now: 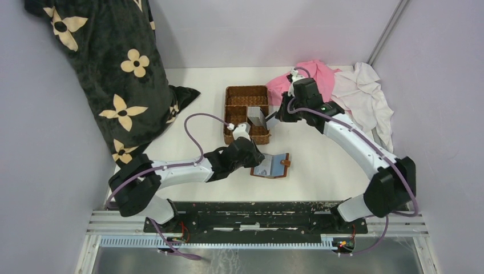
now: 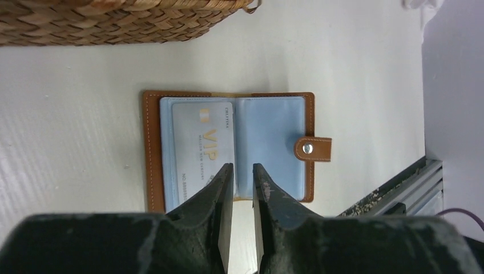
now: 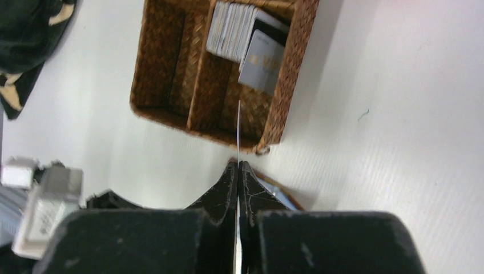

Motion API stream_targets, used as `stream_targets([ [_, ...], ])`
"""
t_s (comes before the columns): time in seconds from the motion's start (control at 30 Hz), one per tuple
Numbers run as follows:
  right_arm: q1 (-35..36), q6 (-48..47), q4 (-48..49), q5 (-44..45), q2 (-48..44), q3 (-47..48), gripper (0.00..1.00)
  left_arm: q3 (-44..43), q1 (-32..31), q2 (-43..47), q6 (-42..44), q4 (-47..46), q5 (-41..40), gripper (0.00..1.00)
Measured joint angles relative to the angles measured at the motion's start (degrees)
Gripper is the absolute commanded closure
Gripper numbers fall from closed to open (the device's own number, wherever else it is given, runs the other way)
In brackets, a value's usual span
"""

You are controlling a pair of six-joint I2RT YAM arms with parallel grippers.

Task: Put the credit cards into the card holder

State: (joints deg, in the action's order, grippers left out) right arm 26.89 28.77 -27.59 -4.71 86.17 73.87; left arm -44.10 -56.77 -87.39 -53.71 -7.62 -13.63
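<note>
Right gripper [image 3: 238,164] pinched one credit card [image 3: 238,134] edge-on over the wicker basket [image 3: 285,85]. Left gripper [image 2: 240,168], slightly spread, hung at the open card holder [image 2: 149,148], probably to steady it.

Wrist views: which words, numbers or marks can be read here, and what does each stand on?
"VIP": gold, on the credit card in the open card holder.
Smaller print on that card, including a line starting "NO": too small to read.
"VIP": faint, on the leaning card in the basket.
The held card in the right hand: edge-on, nothing readable.
</note>
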Motion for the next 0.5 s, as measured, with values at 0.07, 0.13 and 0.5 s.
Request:
stream_targets([
  [0.07, 0.00, -1.11, -1.51, -1.27, -4.00, -1.97, 0.99, 1.62, 0.00, 3.87, 2.05, 0.33, -0.13, 0.72],
  [0.13, -0.02, -2.25, -3.21, -2.99, -8.39, -4.15, 0.99, 3.23, 0.04, 8.26, 4.26, 0.33, -0.22, 0.70],
  [0.5, -0.02, -3.39, -8.76, -17.84, -29.24, -20.33, 0.99, 14.53, 4.26, 29.92, 13.88, -5.79, 9.29, 0.34],
])
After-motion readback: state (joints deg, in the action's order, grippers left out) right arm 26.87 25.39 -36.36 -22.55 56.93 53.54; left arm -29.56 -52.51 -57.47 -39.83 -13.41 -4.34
